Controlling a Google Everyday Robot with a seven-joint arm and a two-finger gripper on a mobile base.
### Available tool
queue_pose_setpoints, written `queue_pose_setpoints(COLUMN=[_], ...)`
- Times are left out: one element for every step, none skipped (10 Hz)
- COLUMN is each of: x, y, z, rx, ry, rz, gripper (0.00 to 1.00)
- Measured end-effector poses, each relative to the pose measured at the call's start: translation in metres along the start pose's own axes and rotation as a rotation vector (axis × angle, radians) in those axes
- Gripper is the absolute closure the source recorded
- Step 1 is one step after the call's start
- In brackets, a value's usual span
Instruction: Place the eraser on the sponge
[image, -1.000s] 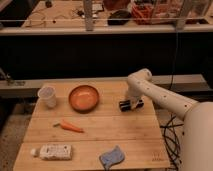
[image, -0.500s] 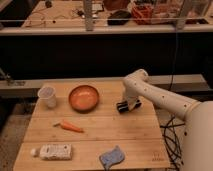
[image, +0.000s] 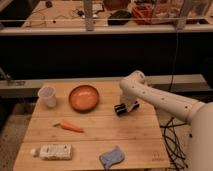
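My gripper (image: 121, 108) hangs low over the wooden table (image: 135, 135), just right of the orange bowl. It is shut on a small black block at its tip, the eraser (image: 119, 109). The white arm reaches in from the right. The blue-grey sponge (image: 112, 156) lies flat near the table's front edge, well below and slightly left of the gripper, with bare wood between them.
An orange bowl (image: 83, 97) sits at the back centre, with a white cup (image: 47, 96) to its left. A carrot (image: 70, 127) lies mid-left and a white flat bottle (image: 54, 151) at the front left. Cables (image: 172, 142) hang off the table's right side.
The gripper, with the eraser in it, has drifted a little to the left and lower, toward the bowl's right side. Nothing on the table has moved.
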Motion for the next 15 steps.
queue_pose_setpoints(x=[-0.003,-0.008,-0.012,-0.014,-0.019,-0.023,-0.026,-0.027,-0.031,-0.033,-0.036,-0.039,-0.042,-0.042,-0.044], y=[0.000,0.003,0.007,0.011,0.015,0.016,0.017,0.020,0.027,0.032,0.036,0.036,0.035,0.037,0.041], z=[-0.001,-0.003,-0.005,-0.006,-0.008,-0.009,-0.010,-0.012,-0.014,-0.016,-0.017,-0.018,-0.020,-0.021,-0.023], rx=[0.001,0.004,0.008,0.012,0.015,0.018,0.022,0.026,0.032,0.036,0.041,0.047,0.052,0.052,0.051], ry=[0.001,0.002,0.000,-0.001,-0.002,-0.003,-0.004,-0.004,-0.005,-0.004,-0.005,-0.005,-0.006,-0.005,-0.007], rz=[-0.007,-0.015,-0.020,-0.021,-0.027,-0.034,-0.036,-0.037,-0.040,-0.042,-0.048,-0.055,-0.061,-0.066,-0.074], gripper=[0.97,0.97,0.97,0.97,0.97,0.97,0.97,0.97,0.97,0.97,0.97,0.97,0.97,0.97,0.97])
